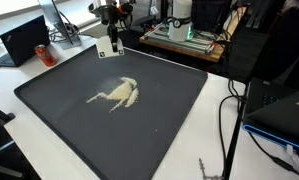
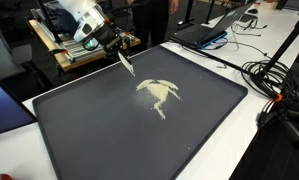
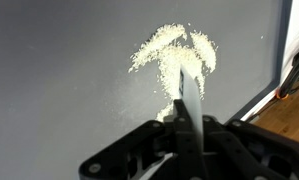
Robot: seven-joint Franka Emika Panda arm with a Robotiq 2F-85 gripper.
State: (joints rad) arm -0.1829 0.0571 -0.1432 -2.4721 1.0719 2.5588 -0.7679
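A pale heap of grain or powder lies spread in streaks on a large dark tray. My gripper hangs above the tray's far edge, shut on a flat white scraper card. The card points down and out from the jaws, its edge above the tray and short of the heap. In the wrist view the card's blade crosses in front of part of the heap.
A laptop sits beside the tray, and another laptop shows with cables on the white table. A wooden bench with equipment stands behind. The tray's raised rim runs close to the gripper.
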